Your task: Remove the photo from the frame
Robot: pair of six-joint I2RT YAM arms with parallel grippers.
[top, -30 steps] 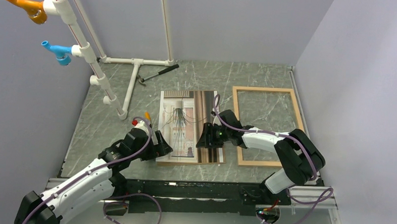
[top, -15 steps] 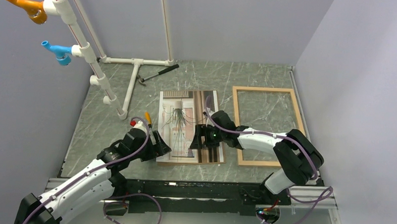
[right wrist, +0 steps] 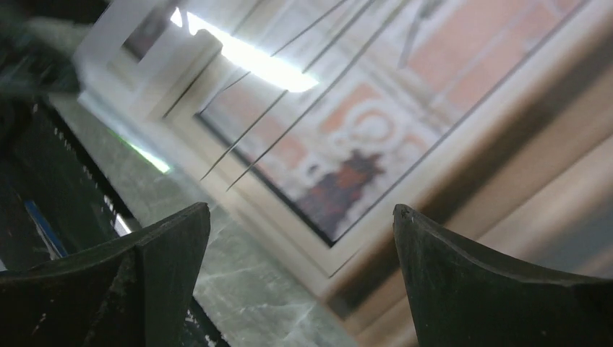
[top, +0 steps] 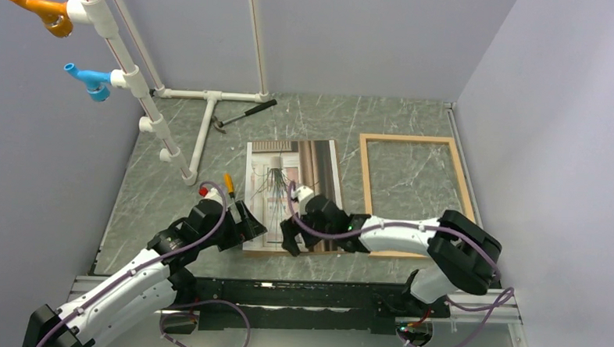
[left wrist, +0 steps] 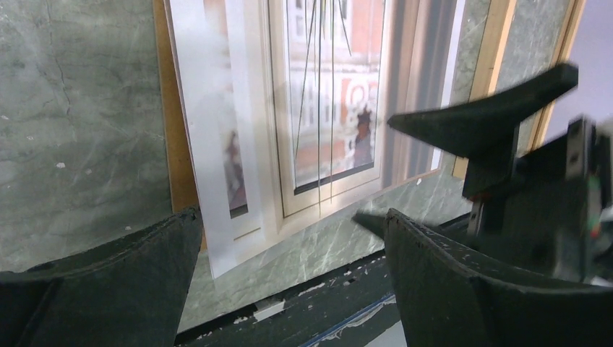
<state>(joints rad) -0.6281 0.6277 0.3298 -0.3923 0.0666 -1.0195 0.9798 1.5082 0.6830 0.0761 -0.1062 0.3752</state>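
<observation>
Photo (top: 292, 181) lies flat on the table (top: 142, 205), just left of the empty frame (top: 409, 138), not touching it. Left (top: 247, 227) & right (top: 292, 237) end effectors gape open at its near edge, holding nothing. IMO lift them straight up so they don't drag the print.

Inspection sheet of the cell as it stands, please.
Surface: green-grey marbled table, flat.
Job's things: photo flat, face up, out of the frame, which lies empty to its right, apart.
Clutter: hammer and white pipe stand at far left; orange fitting and blue fitting on its pipe.
Grippers: left gripper at the photo's near left corner, right gripper over its near edge; fingers of both open, empty.
Cables: purple cables along both arms, loose loops at the bases.
Surroundings: plain lilac walls.
</observation>
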